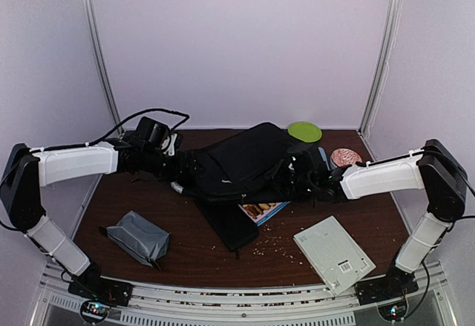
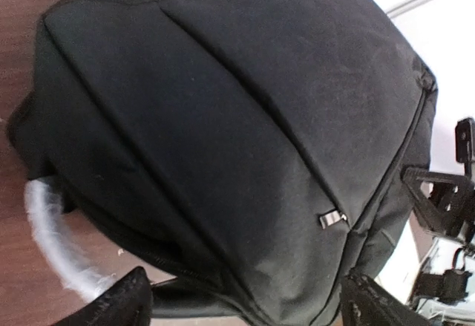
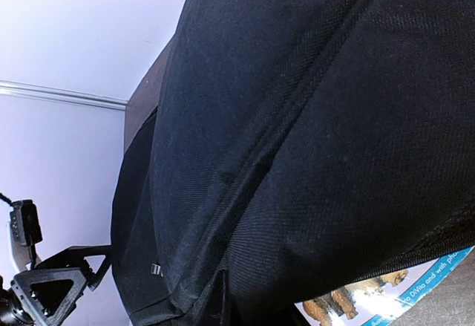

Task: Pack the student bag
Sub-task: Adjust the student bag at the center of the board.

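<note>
The student bag [image 1: 241,164], large, black and soft, lies across the middle of the table. It fills the left wrist view [image 2: 223,118] and the right wrist view [image 3: 312,118]. My left gripper [image 1: 180,168] stands open at the bag's left end. Its fingertips [image 2: 122,304] straddle the bag's lower edge beside the grey-white handle [image 2: 52,229]. My right gripper [image 1: 310,176] is at the bag's right end; its fingers are hidden by the fabric. A fold of the bag runs down into them, and that side is lifted off a picture book [image 3: 386,296].
A grey zip pouch [image 1: 137,237] lies front left. A flat black case [image 1: 226,223] and the picture book [image 1: 263,209] poke out under the bag. A white booklet [image 1: 332,254] lies front right. A green disc [image 1: 304,131] and a pinkish round object [image 1: 345,157] sit at the back. Crumbs dot the table [image 1: 185,259].
</note>
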